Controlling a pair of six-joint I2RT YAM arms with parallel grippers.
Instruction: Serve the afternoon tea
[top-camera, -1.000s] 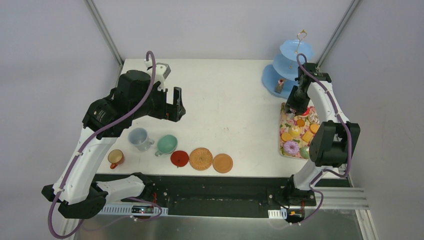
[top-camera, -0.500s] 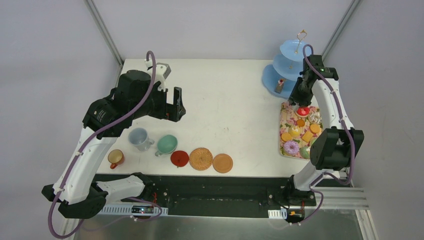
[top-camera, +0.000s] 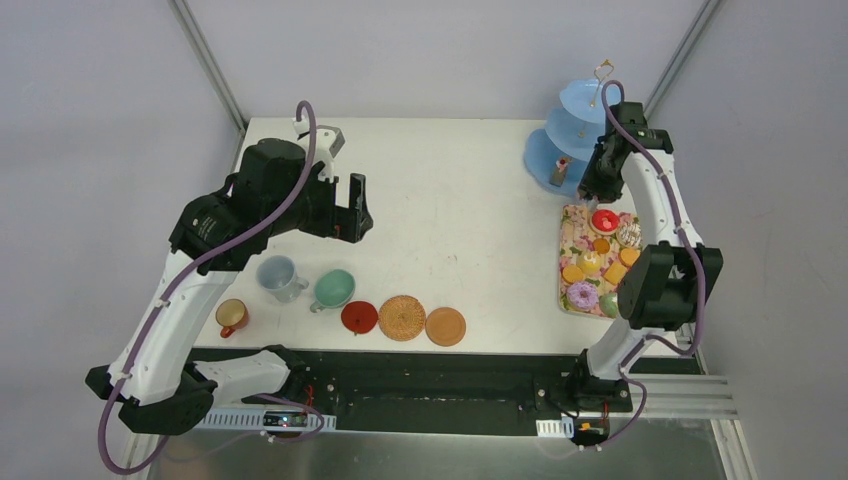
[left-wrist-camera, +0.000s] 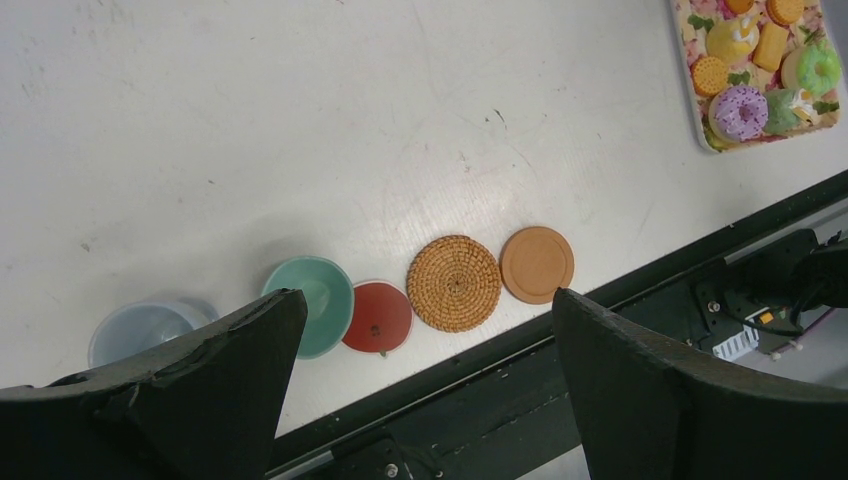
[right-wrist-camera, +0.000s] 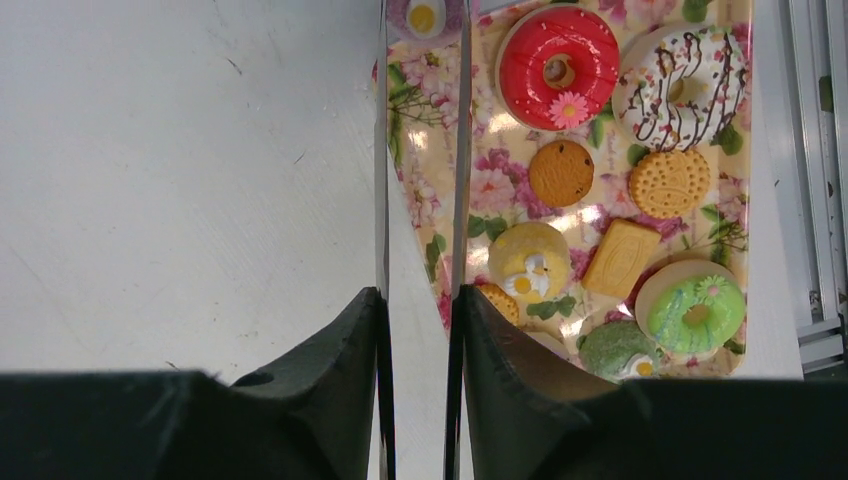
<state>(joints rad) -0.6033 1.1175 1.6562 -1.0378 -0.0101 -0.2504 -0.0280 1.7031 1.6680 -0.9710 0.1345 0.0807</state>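
**Right gripper** (right-wrist-camera: 418, 305) clamps the metal tongs (right-wrist-camera: 462, 150). Their long axis runs along the floral tray's (right-wrist-camera: 500, 190) left edge, with the tips at its far end. Donuts and biscuits (right-wrist-camera: 560, 172) lie on the tray. The three-tier stand (top-camera: 585, 130) stands upright just beyond it. The coaster row (top-camera: 402, 318) lies well left of it. **Left gripper** (left-wrist-camera: 425, 300): fingers fully spread, empty.

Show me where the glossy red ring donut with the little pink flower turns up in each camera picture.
Top external: the glossy red ring donut lies at the far end of the flowered rectangular tray, on the table's right side.
Left wrist: not in it; only the tray's near end shows, in the top right corner.
Right wrist: top, right of centre, on the tray.
Shared landmark: the flowered tray.
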